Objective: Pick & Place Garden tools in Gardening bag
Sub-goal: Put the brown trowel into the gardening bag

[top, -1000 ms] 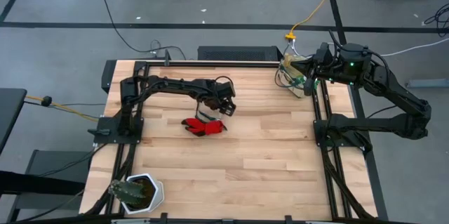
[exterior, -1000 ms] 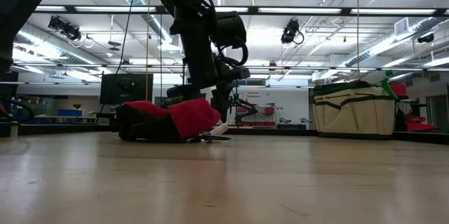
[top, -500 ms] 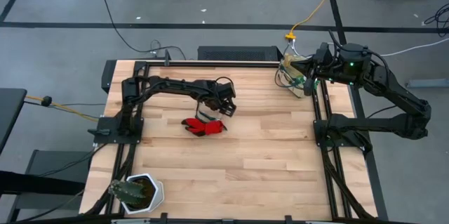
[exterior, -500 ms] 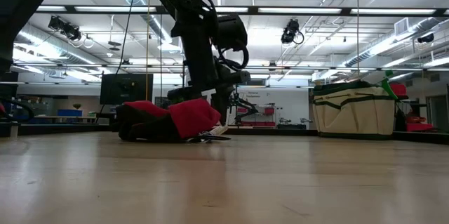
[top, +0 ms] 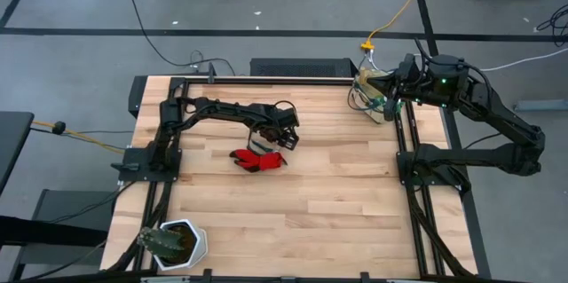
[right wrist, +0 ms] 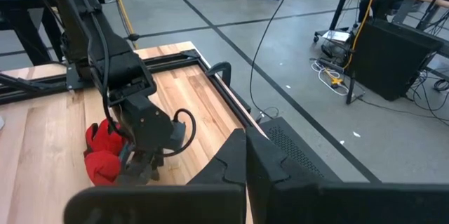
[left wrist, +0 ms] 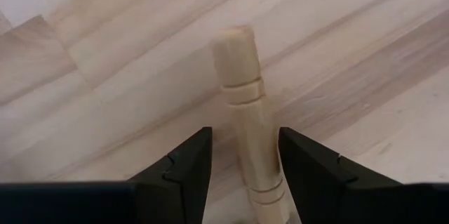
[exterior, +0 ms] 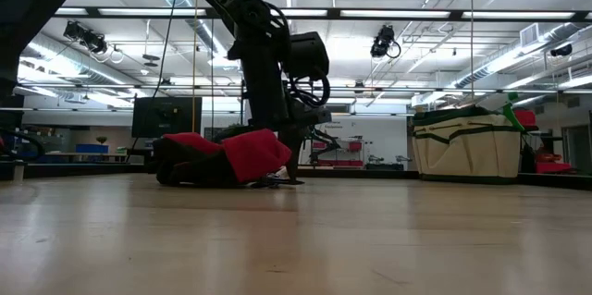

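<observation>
A slim wooden tool handle [left wrist: 247, 112] lies on the table beside the red glove [top: 257, 159], which also shows in the low view [exterior: 242, 156] and the right wrist view [right wrist: 104, 152]. My left gripper [left wrist: 244, 161] is open, pointing down, with one finger on each side of the handle; it stands at the glove's far side [top: 280, 134]. The beige gardening bag [top: 371, 95] with green trim stands at the table's far right corner [exterior: 465, 147]. My right gripper [right wrist: 245, 182] is shut and empty, by the bag. My left gripper has its two fingers [left wrist: 186, 164] on either side of the wooden handle's lower part [left wrist: 263, 175], coming from above and lying across it. I cannot tell whether they touch it. The handle lies on the table.
A white pot with a dark plant [top: 176, 243] stands at the near left corner. Black frame rails run along the table's left and right sides [top: 410, 150]. Bare wood lies between the glove and the bag.
My left gripper has gone down a little toward the table at the glove's far side. The glove and the bag stay where they were.
</observation>
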Robot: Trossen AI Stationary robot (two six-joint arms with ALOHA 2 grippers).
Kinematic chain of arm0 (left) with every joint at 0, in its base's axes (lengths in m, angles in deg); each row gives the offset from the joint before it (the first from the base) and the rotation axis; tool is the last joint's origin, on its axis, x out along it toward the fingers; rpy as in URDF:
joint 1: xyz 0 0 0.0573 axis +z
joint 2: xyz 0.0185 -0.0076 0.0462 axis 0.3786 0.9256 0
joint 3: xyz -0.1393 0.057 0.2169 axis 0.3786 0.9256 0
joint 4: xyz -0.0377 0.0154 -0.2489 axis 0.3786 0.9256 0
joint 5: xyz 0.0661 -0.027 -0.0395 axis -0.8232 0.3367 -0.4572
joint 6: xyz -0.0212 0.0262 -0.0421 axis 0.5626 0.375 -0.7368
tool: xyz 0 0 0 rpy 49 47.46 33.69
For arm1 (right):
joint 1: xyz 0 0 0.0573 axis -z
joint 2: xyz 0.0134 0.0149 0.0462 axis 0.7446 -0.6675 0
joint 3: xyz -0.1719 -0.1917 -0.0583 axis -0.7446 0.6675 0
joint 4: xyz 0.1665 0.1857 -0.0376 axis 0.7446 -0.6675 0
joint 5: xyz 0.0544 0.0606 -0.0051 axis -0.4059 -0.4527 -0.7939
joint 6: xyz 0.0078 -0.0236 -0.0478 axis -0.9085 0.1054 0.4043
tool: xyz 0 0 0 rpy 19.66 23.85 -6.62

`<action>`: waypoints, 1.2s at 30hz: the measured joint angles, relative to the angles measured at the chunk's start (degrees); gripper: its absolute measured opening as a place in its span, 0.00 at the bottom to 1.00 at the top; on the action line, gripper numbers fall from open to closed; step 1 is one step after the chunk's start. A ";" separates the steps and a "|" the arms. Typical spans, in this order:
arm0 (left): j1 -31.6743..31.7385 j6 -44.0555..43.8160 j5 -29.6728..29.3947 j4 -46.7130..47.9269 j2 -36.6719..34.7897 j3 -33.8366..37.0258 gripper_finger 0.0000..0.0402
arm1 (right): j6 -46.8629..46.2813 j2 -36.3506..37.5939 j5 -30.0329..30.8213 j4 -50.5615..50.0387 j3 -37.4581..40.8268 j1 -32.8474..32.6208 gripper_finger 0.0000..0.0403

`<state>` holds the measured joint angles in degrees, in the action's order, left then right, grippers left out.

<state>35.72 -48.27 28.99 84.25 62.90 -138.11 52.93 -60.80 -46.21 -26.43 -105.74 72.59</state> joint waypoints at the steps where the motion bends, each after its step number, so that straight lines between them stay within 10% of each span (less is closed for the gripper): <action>1: 0.01 0.00 0.16 0.05 0.00 0.00 0.43 | 0.00 0.00 0.00 -0.02 0.00 0.00 0.00; 36: 0.02 -0.04 1.92 0.11 0.00 0.00 0.19 | 0.00 -0.02 0.00 -0.04 0.00 0.02 0.00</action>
<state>35.74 -48.31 30.90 84.35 62.90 -138.11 52.93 -60.83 -46.21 -26.47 -105.74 72.61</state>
